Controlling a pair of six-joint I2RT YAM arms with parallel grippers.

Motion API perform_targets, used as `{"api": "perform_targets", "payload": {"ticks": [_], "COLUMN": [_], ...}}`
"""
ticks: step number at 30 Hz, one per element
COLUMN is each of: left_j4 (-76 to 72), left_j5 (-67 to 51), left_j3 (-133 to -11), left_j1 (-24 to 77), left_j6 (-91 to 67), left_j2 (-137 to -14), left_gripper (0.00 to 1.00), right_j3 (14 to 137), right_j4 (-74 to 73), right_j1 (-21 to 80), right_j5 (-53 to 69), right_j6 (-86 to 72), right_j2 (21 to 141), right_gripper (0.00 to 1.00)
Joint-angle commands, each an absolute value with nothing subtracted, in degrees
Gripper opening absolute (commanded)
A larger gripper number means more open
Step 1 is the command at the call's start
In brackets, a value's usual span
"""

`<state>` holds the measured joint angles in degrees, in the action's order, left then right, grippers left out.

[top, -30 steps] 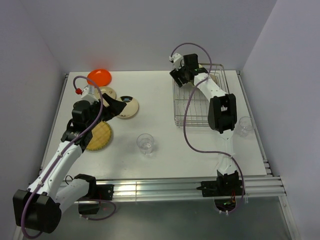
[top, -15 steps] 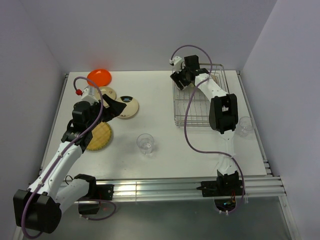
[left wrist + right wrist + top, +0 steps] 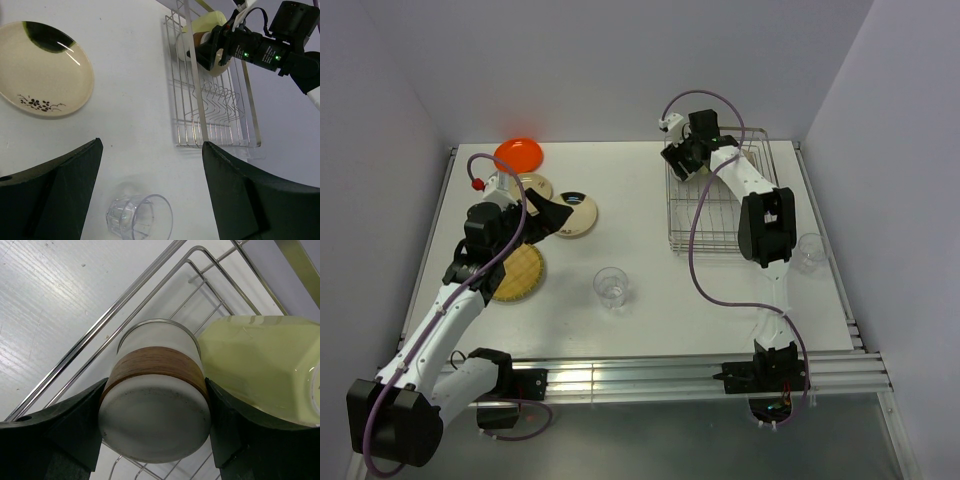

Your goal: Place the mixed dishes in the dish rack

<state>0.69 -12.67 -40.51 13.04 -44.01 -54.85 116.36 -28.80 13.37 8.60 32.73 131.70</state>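
Note:
The silver wire dish rack (image 3: 722, 215) stands at the far right of the table. My right gripper (image 3: 686, 163) is at the rack's far left corner, shut on a cream bowl (image 3: 155, 405) with a brown band, its base towards the wrist camera. A pale yellow-green mug (image 3: 255, 360) lies in the rack touching it. My left gripper (image 3: 546, 214) is open and empty above the cream plate with dark mark (image 3: 576, 214). The orange plate (image 3: 519, 153), tan plate (image 3: 533, 185), woven plate (image 3: 518, 272) and clear glass (image 3: 611, 286) are on the table.
A second clear glass (image 3: 810, 251) stands just right of the rack. In the left wrist view the rack (image 3: 220, 125) is ahead, the glass (image 3: 140, 217) lies between my fingers and the cream plate (image 3: 45, 75) is on the left. Walls close the table's far and side edges.
My right gripper has shifted slightly towards the near side, still at the rack's far corner, with the bowl in it. The left arm has not moved.

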Motion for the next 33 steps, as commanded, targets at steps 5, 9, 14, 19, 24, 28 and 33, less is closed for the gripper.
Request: {"api": "perform_targets", "payload": {"ticks": [5,9,14,19,24,28,33], "left_j4": [-1.8,-1.8,-1.8,-1.7,-1.5,-1.4,-0.4], "left_j5": [-13.9,-14.2,-14.2,-14.0,-13.9,-14.0,-14.3], "left_j3": [-41.0,-41.3,-41.3,-41.3,-41.5,-41.8,-43.1], "left_j1": [12.7,12.7,12.7,12.7,12.7,12.7,12.7], "left_j6": [-43.4,-43.3,-43.3,-43.2,-43.3,-43.1,-40.7], "left_j2": [-54.2,-54.7,-54.8,-54.6,-54.7,-54.8,-54.8], "left_gripper": [0.88,0.88,0.88,0.88,0.88,0.88,0.88], "right_j3": [119.4,120.0,120.6,121.5,121.8,121.8,120.9], "right_j4": [-30.3,-30.1,-29.8,-29.4,-28.8,-28.2,-27.7], "right_j1": [13.8,14.1,14.2,14.3,14.3,14.3,14.1], "right_j5": [7.9,7.9,7.8,7.8,8.0,8.2,9.6], "right_j6": [32.9,32.5,32.3,32.1,31.7,31.1,29.7], "right_j2": [131.4,131.6,131.9,132.2,131.9,130.7,125.9], "right_gripper": [0.7,0.77,0.87,0.9,0.93,0.93,1.0]}}
